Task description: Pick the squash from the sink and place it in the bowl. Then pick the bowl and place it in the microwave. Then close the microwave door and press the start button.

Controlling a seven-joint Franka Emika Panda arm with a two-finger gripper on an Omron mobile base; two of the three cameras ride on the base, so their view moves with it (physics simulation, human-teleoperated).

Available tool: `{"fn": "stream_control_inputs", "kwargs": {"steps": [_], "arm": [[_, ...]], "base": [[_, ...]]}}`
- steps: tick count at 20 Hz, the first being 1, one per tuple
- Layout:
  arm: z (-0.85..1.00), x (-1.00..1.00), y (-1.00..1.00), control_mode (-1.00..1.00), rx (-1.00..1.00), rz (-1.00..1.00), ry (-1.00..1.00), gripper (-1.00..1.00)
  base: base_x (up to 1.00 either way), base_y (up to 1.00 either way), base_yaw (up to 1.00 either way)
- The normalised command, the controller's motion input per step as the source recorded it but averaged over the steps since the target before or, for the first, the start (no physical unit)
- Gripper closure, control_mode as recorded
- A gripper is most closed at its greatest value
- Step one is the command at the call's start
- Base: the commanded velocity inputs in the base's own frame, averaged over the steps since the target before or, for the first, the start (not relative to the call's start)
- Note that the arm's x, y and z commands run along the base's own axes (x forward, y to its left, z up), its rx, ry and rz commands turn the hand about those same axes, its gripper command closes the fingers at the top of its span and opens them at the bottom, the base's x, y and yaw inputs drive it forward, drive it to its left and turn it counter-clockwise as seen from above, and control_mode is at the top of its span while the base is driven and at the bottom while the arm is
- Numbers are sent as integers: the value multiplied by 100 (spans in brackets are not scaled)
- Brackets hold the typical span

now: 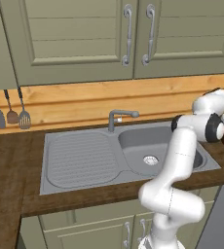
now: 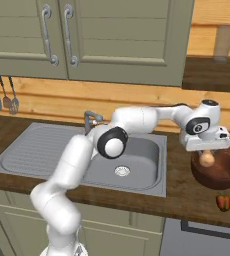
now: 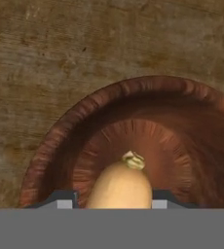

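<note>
a: the jaws sit either side of the squash (image 3: 120, 187), clamped on it; in the hand view the two dark tips show flush against its pale flanks, stem end pointing away.

b: and the gripper (image 2: 205, 152) itself, where is it?

a: in the right base view it hangs just over the bowl (image 2: 222, 174), with the squash at the level of the bowl's rim, inside its opening. i cannot tell whether the squash touches the bowl's floor.

b: where does the bowl stand?

a: on the dark wooden surface (image 2: 187, 192), to the right of the sink (image 2: 142, 186), apart from it. from the hand camera the reddish-brown rim (image 3: 75, 119) curves around the squash.

b: anything else nearby?

a: a small red and orange thing (image 2: 223, 202) lies on the surface just in front of the bowl. the sink's basin (image 1: 138, 141) shows its round drain (image 1: 150, 160), with the faucet (image 1: 120, 116) behind and the ribbed drainboard (image 1: 80, 160) to the left. three utensils (image 1: 10, 114) hang on the wall.
</note>
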Motion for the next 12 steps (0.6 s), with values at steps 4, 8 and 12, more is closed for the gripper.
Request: {"fn": "stream_control_inputs", "kwargs": {"steps": [4, 8, 12], "arm": [[-62, 8, -5, -100, 11, 4, -4, 100], [-49, 0, 0, -100, 4, 3, -6, -100], [-5, 0, 0, -100, 0, 0, -8, -100]], "base": [[0, 0, 0], [0, 0, 0], [0, 0, 0]]}}
